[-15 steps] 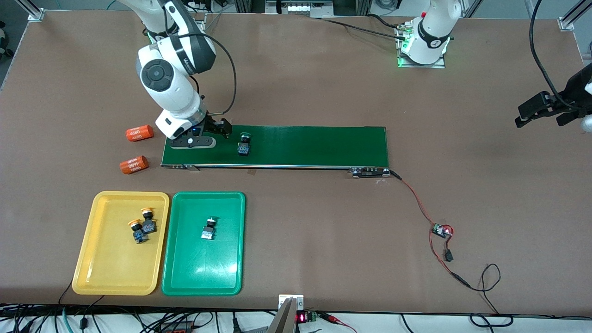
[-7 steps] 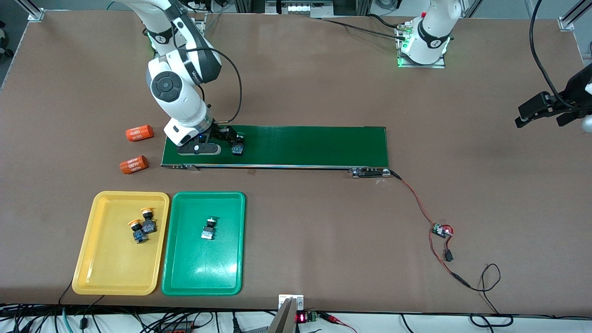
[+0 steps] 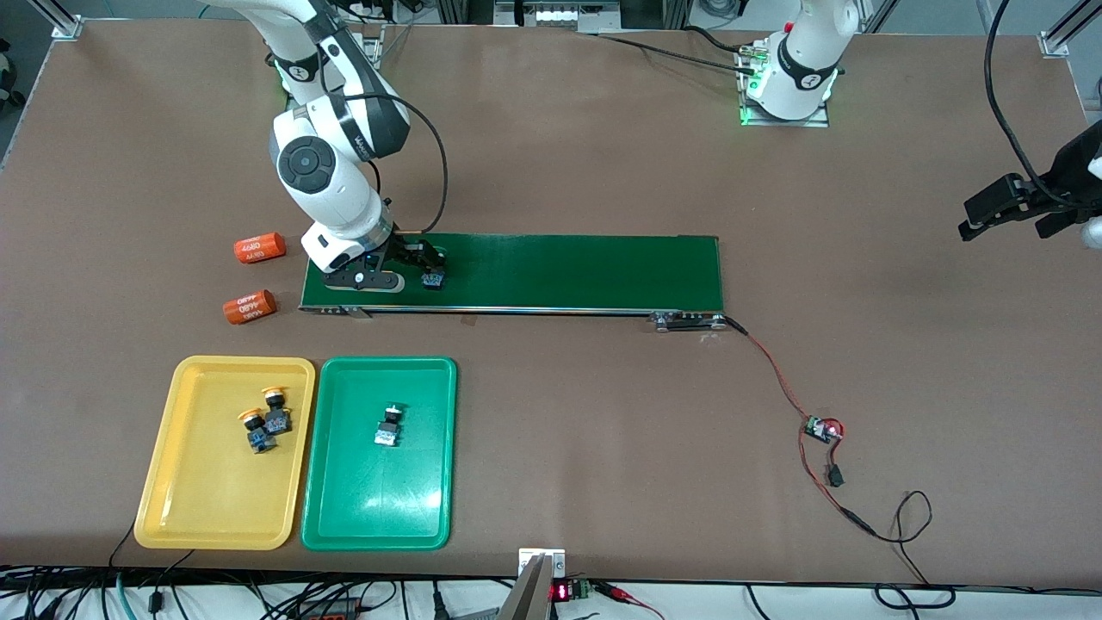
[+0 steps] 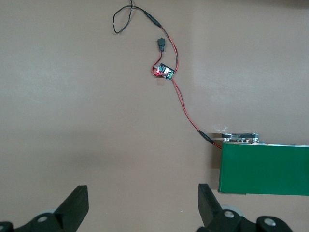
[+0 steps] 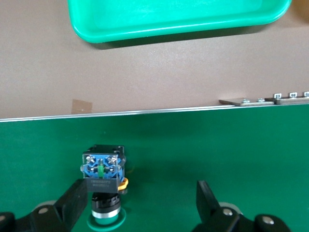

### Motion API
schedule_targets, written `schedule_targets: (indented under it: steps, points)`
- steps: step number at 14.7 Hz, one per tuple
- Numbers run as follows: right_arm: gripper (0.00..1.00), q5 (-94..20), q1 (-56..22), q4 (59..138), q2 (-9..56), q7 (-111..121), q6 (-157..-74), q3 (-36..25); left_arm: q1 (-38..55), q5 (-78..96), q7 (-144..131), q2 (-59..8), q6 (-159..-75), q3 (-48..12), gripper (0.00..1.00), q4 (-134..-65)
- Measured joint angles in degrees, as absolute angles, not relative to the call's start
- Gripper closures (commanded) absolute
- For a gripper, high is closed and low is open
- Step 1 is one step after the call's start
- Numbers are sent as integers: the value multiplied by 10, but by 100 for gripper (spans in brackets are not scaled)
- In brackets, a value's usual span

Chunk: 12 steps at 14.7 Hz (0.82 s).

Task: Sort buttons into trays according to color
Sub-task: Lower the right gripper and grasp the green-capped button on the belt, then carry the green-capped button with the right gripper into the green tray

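A long dark green belt (image 3: 551, 271) lies flat on the brown table (image 3: 603, 155). 2 orange cylinders (image 3: 259, 247) marked 4680 lie beside its end. A red-black wire (image 3: 775, 379) joins the belt to a small circuit board (image 3: 822, 428), apparently lit red.

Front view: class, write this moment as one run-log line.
right hand: open, around green button on belt | left hand: open, waiting | yellow tray: two | green tray: one

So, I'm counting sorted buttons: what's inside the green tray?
One button lies in the green tray; its cap color isn't discernible. The right gripper partly covers another button on the belt.
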<state>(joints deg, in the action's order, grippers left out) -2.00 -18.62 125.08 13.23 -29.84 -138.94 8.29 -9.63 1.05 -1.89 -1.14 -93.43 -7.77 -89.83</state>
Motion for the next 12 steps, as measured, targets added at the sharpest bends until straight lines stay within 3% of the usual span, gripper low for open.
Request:
schedule_targets:
  steps: [10,12]
  points:
    - [0,-9,-189,1251,150,-300,-1389,83,-97,11,-19,-11,-935,-78,0,-898]
    - [7,15,-188,1251,162,-302,-1389,82,-97,11,-19,-11,-935,-78,0,-898]
